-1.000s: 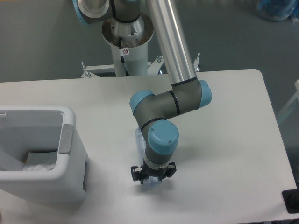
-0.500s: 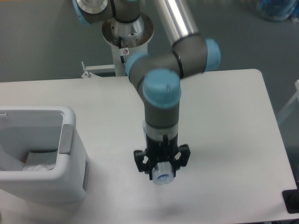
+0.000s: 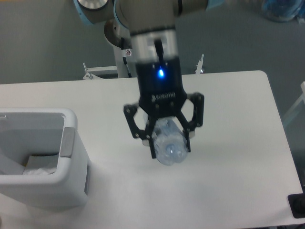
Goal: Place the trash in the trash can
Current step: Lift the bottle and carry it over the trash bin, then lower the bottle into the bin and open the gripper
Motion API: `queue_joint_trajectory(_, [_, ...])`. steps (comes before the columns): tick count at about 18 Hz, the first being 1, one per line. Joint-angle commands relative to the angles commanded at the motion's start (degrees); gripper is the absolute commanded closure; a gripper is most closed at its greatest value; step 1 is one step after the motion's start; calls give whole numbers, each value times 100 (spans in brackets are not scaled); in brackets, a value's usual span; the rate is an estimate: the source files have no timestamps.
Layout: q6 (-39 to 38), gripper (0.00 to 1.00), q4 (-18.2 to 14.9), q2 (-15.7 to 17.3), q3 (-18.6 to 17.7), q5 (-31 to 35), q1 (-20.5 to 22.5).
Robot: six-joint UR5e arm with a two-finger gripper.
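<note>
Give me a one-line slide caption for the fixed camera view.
The hand holds the clear bottle above the table, with the white trash can off to the side.

view count: one fixed camera, no second view, so no shared area
position: high above the desk (image 3: pixel 238 157), on the side opposite the robot base (image 3: pixel 129 28)
facing: steeply down, tilted toward the robot base at top of frame
distance: mid-range; desk fills most of frame, its left and near edges cut off
coverage: floor (image 3: pixel 43 43) beyond the desk shows along the top, behind the robot base
trash can (image 3: pixel 71 157): lower left of the robot base, cropped by left edge
nearest thing to lens: tool (image 3: pixel 165 132), raised toward the camera, looks large, slightly blurred, seen from its tip end, below the robot base in frame
</note>
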Motion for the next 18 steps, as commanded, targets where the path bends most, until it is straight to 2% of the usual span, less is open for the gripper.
queue_joint_trajectory(5, [0, 35, 0, 27, 53, 9, -658])
queue_joint_trajectory(9, [0, 35, 0, -8, 79, 0, -940])
queue_joint_trajectory(12, [9, 35, 0, -149, 70, 0, -1248])
queue_joint_trajectory(18, [53, 35, 9, -447, 158, 0, -1556])
